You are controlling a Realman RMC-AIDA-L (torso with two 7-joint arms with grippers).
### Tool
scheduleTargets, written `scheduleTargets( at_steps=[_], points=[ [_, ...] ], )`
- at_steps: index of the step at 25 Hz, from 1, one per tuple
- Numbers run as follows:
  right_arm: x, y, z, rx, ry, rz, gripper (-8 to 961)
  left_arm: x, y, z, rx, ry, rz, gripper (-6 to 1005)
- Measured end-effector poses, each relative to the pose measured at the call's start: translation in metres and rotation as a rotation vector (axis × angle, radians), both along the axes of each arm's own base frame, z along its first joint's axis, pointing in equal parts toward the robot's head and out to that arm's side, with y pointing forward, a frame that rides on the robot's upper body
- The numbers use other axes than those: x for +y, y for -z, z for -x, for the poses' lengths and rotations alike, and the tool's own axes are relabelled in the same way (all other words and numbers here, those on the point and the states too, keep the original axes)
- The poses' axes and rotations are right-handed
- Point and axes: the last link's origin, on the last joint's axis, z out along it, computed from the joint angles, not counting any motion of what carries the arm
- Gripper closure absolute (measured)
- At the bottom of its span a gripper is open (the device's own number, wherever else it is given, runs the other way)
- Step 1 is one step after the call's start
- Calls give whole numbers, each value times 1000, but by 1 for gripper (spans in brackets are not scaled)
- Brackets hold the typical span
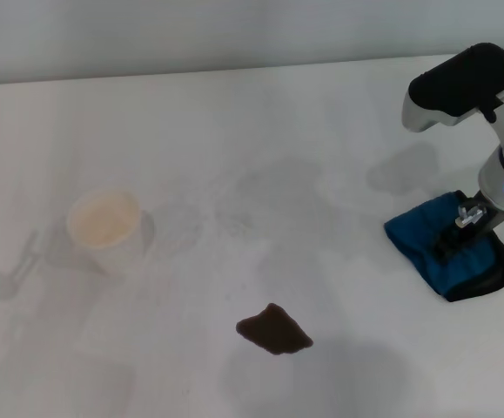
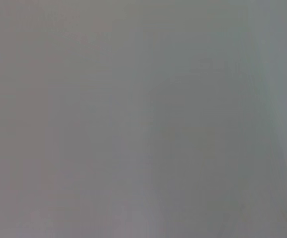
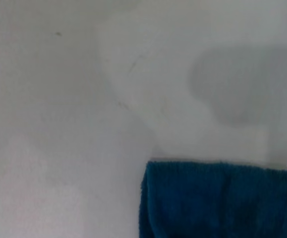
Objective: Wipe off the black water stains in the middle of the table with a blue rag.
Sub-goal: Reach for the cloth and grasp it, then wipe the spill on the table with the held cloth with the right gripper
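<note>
Head view takes in the whole scene: white table (image 1: 260,122), right gripper (image 1: 459,233) down at the far right, planted on the blue rag (image 1: 430,244). Fingers buried in the rumpled cloth, black edging peeking out beneath; clenched on it or merely pressing, cannot tell. Black water stains (image 1: 274,330) well apart from the rag, nearer the robot and toward the middle, a single dark diamond-shaped patch, untouched. Off to the left, a white paper cup (image 1: 104,225), upright, pale creamy inside, contents not clear.

Right wrist view, by contrast, catches only a corner of the blue rag (image 3: 217,201) flat on bare table (image 3: 59,124), plus a soft grey shadow; no stain, no cup, no fingers. Left wrist view gives nothing but a blank grey blur. Left gripper itself nowhere to be seen, only a dark sliver at the head view's left edge.
</note>
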Motion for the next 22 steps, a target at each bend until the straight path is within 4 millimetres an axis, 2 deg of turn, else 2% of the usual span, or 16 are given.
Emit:
scheduleTargets(
  at_steps=[6,11,17,22],
  points=[
    [-2,4,-1,-30,-12,26,605,1,0,0,1,1,1,122],
    [-2,4,0,-41,-17,29,765,1,0,0,1,1,0,122],
    [-2,7,3,-50,-35,44,794,1,0,0,2,1,0,122],
    [-3,16,16,-35,-78,71,819,1,0,0,3,1,0,122]
  ],
)
